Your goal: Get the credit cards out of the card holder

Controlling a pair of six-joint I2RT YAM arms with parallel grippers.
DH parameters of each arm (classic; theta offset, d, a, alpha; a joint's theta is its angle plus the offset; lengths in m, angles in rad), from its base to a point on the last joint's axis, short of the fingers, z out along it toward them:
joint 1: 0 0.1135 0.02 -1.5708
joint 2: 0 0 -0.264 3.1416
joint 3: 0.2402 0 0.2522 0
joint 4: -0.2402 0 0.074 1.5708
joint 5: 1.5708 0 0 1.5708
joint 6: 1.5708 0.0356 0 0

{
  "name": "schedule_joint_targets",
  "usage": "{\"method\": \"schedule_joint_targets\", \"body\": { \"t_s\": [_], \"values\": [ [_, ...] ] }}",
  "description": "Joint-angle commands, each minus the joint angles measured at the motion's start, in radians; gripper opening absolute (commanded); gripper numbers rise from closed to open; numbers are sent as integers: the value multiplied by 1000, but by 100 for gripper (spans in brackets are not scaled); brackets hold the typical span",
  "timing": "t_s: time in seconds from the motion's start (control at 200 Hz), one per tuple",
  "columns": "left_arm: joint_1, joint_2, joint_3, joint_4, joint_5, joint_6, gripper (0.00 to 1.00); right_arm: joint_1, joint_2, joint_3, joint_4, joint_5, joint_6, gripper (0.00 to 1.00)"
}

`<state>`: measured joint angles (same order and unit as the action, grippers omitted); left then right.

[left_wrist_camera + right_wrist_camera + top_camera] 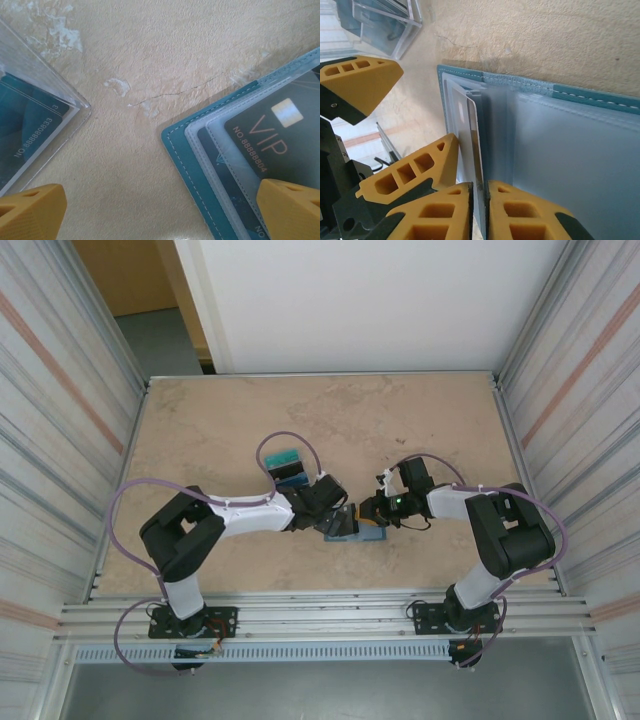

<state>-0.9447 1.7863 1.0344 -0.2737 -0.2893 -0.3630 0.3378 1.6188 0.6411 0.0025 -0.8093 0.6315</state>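
The steel-blue card holder [345,530] lies open on the table between the two arms. Its clear sleeves [220,150] still hold a black VIP credit card [270,135] and a darker one beneath. My right gripper [372,510] [480,187] is slightly open around the edge of a thin credit card [475,135] that stands partly out of a sleeve of the card holder [590,95]. My left gripper [335,512] [160,205] is wide open. One of its fingers [292,210] sits over the holder's corner, the other [30,212] over bare table.
A clear plastic box [285,465] [45,95] [385,25] with teal and blue cards in it stands just behind the left gripper. Striped walls close in the table on both sides. The two grippers are nearly touching over the holder.
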Motion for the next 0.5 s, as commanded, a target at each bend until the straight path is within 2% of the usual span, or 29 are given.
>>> {"method": "schedule_joint_targets", "body": {
  "t_s": [0.0, 0.496],
  "values": [
    [-9, 30, 5, -80, -21, 8, 99, -6, -5, -15, 38, -22, 34, 17],
    [-11, 32, -8, -75, -7, -9, 99, 38, 47, -29, 179, -40, 98, 22]
  ]
}}
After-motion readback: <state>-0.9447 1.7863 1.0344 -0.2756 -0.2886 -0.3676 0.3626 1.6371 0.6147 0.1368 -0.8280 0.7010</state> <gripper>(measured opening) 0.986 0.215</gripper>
